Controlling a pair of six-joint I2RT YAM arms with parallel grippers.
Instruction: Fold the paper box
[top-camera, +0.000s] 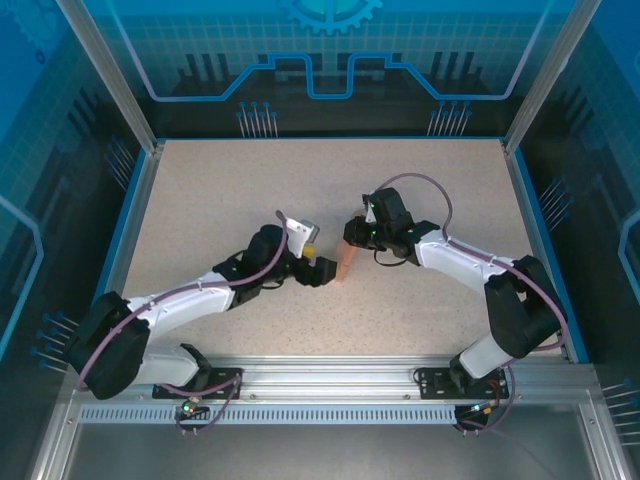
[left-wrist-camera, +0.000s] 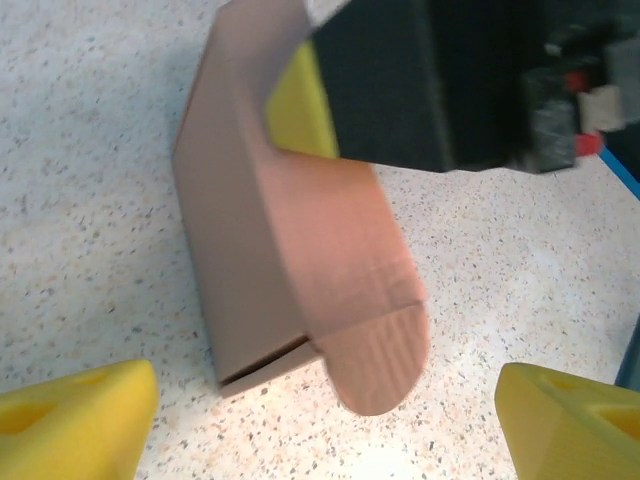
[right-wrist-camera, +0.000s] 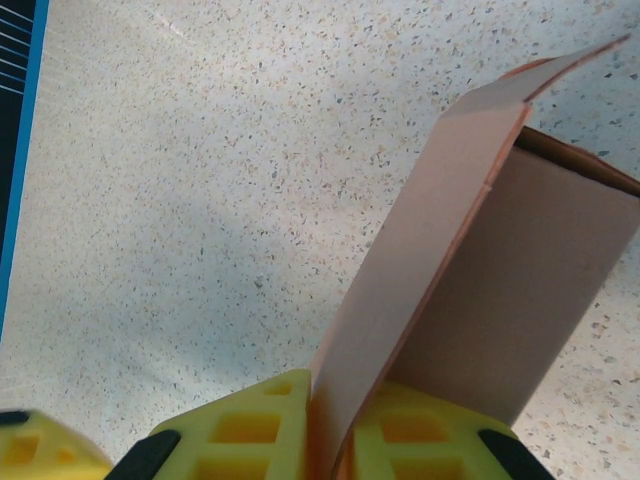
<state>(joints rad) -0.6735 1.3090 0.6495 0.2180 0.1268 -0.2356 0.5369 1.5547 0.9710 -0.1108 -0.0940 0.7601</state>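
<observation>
The paper box (top-camera: 345, 262) stood near the middle of the table (top-camera: 200, 190), part-formed, with one rounded flap (left-wrist-camera: 385, 355) sticking out loose. The right gripper (right-wrist-camera: 325, 440) was clamped by its yellow pads (right-wrist-camera: 250, 440) on an upright panel (right-wrist-camera: 420, 260), likely to steady the box. The left gripper (left-wrist-camera: 322, 425) gaped wide just before that flap, seemingly lined up to push it in. No print could be read on the card.
</observation>
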